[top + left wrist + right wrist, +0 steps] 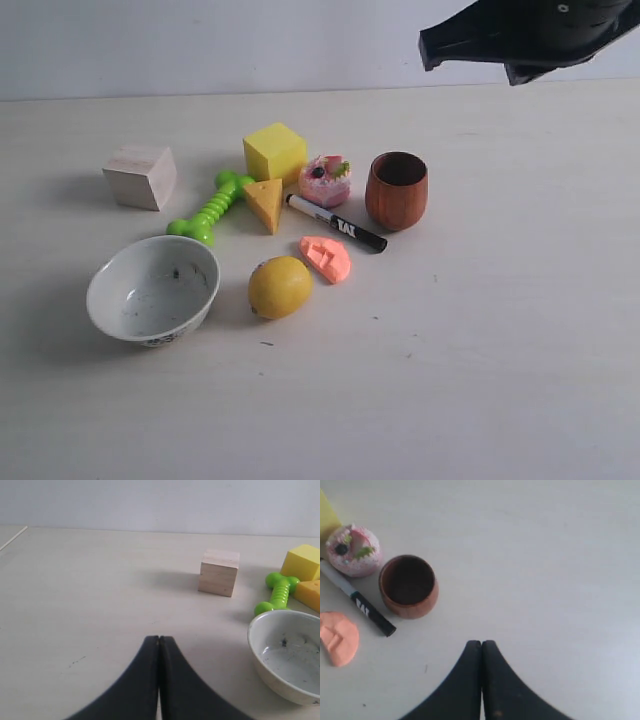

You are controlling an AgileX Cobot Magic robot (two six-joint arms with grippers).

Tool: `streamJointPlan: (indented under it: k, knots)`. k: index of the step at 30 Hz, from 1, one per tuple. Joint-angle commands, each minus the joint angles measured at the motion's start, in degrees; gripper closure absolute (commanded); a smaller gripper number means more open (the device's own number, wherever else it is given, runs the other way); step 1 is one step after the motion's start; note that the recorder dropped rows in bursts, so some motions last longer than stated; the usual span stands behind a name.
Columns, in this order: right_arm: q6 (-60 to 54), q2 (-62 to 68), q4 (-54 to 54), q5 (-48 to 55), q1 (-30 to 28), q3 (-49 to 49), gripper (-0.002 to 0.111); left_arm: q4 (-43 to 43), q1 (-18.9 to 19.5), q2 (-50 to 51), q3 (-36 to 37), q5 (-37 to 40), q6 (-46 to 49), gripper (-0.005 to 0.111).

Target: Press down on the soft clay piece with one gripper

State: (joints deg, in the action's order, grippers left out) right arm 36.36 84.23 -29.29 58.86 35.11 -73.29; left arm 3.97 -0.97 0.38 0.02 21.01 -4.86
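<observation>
The soft clay piece (326,258) is a flat salmon-pink half-round lump with a dent, lying between the lemon (280,287) and a black-and-white marker (337,223). The right wrist view catches it at the edge (338,638). My right gripper (481,643) is shut and empty, high above the table and well off to the side of the clay; in the exterior view it shows as a black claw (430,48) at the top right. My left gripper (159,638) is shut and empty over bare table, out of the exterior view.
A white bowl (153,288), green toy bone (210,208), wooden cube (140,176), yellow cube (274,151), cheese wedge (266,203), pink toy cupcake (325,180) and brown wooden cup (397,190) surround the clay. The marker lies just behind it.
</observation>
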Motion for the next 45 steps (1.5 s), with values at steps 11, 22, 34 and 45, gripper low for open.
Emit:
streamJointPlan:
  k: [11, 22, 34, 45]
  knots:
    - [-4.0, -24.6, -0.6, -17.5, -17.8, 19.7, 0.108, -0.1, -0.3, -0.4, 0.0, -0.5, 0.2, 0.107]
    - [-14.5, -46.1, 10.5, -33.7, -35.8, 38.1, 0.108, -0.1, -0.3, -0.4, 0.0, -0.5, 0.2, 0.107]
    - [-14.2, -66.4, 11.0, -38.6, -38.9, 52.4, 0.108, -0.1, -0.3, -0.4, 0.0, -0.5, 0.2, 0.107]
    - [-18.5, -68.6, 17.9, -42.5, -38.9, 61.2, 0.108, -0.1, -0.3, -0.4, 0.0, -0.5, 0.2, 0.107]
